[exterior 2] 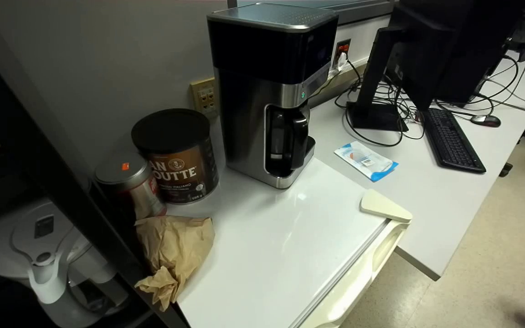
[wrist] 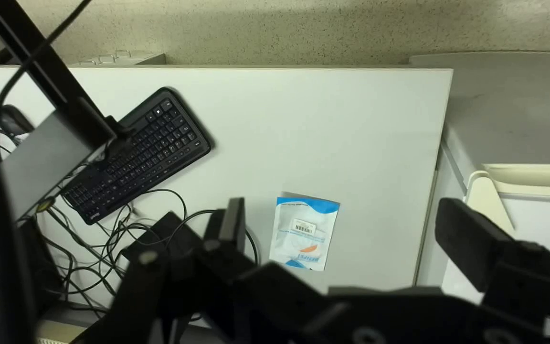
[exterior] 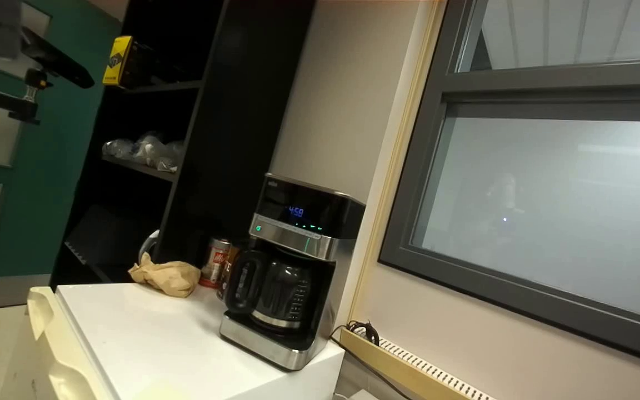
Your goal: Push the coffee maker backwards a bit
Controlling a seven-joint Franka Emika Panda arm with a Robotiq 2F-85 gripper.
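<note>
In an exterior view: the coffee maker (exterior: pixel 298 244) stands upright on the table (exterior: pixel 148 344), at its right edge. I judge it fairly heavy and stiff, the carafe (exterior: pixel 282 297) fragile; the glossy top may let it slide. No grasp needed: push low on the silver base (exterior: pixel 261 344), clear of the glass, lest it tip. A dark shape (exterior: pixel 58 60) is cut off at upper left; cannot tell if it is mine.

In an exterior view: a coffee tin (exterior 2: pixel 178 157) stands just beside it, contact unclear. Its back is hidden.

Wrist view: my claw (wrist: pixel 342 214) gapes wide, holding nothing; a packet (wrist: pixel 303 234) shows between the fingers (wrist: pixel 232 222), lying below. Coffee maker out of frame.
</note>
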